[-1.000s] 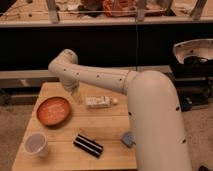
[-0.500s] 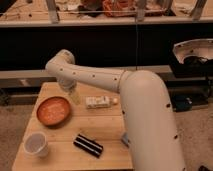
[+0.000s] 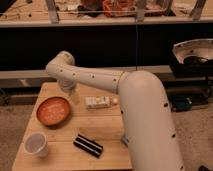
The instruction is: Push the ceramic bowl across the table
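The ceramic bowl (image 3: pixel 53 110), orange with a darker rim, sits on the left half of the pale wooden table (image 3: pixel 107 131). My white arm reaches in from the right and bends down over the table's far left part. The gripper (image 3: pixel 73 96) hangs just beyond the bowl's far right rim, close to it. It does not touch the bowl.
A small white cup (image 3: pixel 36 144) stands near the front left corner. A black bar-shaped object (image 3: pixel 88 145) lies in front of the bowl. A white packet (image 3: pixel 97 102) lies right of the gripper. A dark counter runs behind the table.
The arm's bend has swung to the left, and the gripper has come slightly nearer the bowl's rim. The bowl, cup and other items have stayed in place.
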